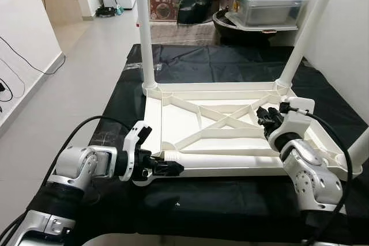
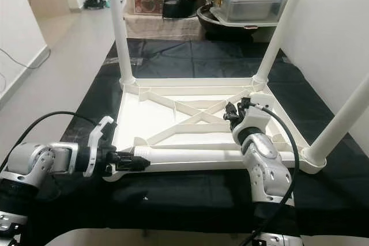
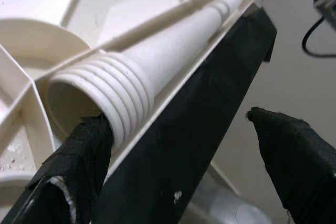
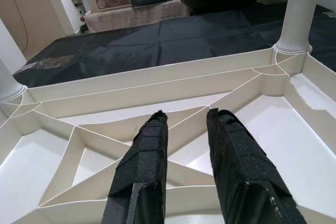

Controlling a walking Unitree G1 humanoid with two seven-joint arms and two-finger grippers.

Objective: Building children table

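Tabletop (image 1: 230, 120) lies upside down on the black sheet (image 1: 190, 64), ribs up, three legs already standing in corner sockets; the fourth leg (image 1: 230, 158) lies loose along the near edge, beside the empty near-left socket.

Left claw (image 1: 167, 168) sits at the leg's threaded end, fingers apart, one finger (image 3: 79, 166) touching the thread rim, the other well off to the side. Not a grip yet (just contact on one side).

Right claw (image 4: 184, 166) hovers over the central cross ribs, fingers slightly apart, holding nothing.

Risks from here, as I judge them:
- Closing on the ribbed thread: round, ridged plastic, so the leg may roll or squirt out sideways.
- Leg rests against the tabletop's rim; a push from one finger could slide it off onto the black sheet.
- Lifting from the very end puts the long tapered leg on a big lever, and it likely droops or twists in the grip.
- Tilted entry into the socket risks cross-threading.
- Cable (image 1: 75, 136) near the left arm could snag during the swing.
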